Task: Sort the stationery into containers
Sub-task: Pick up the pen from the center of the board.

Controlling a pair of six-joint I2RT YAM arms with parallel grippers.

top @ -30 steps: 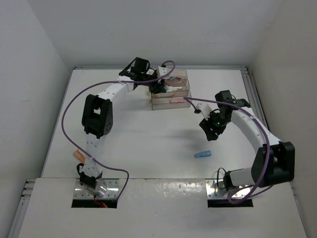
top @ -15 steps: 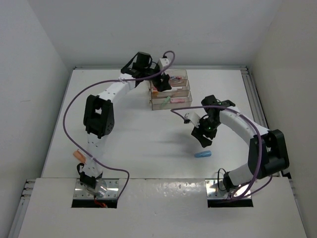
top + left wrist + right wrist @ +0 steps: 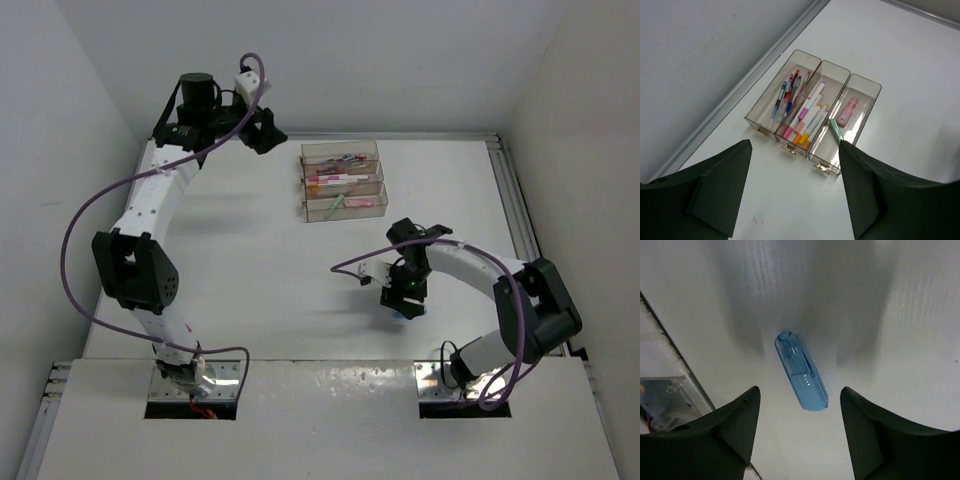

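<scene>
Right wrist shows right fingers [image 3: 725, 435] spread over blue piece [image 3: 802, 372], untouched; left fingers [image 3: 715, 195] wide, empty.

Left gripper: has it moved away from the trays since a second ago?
Yes. The left gripper was over the trays; it has swung away to their left and now stands apart from them, jaws open.

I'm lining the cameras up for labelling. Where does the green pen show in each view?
Top external: the green pen lies slanted in the left part of the tray nearest the arms.
Left wrist: the pen is in the right-hand tray, towards its near end.
Right wrist: not in it.
Shared landmark: the pink piece in the same tray.
</scene>
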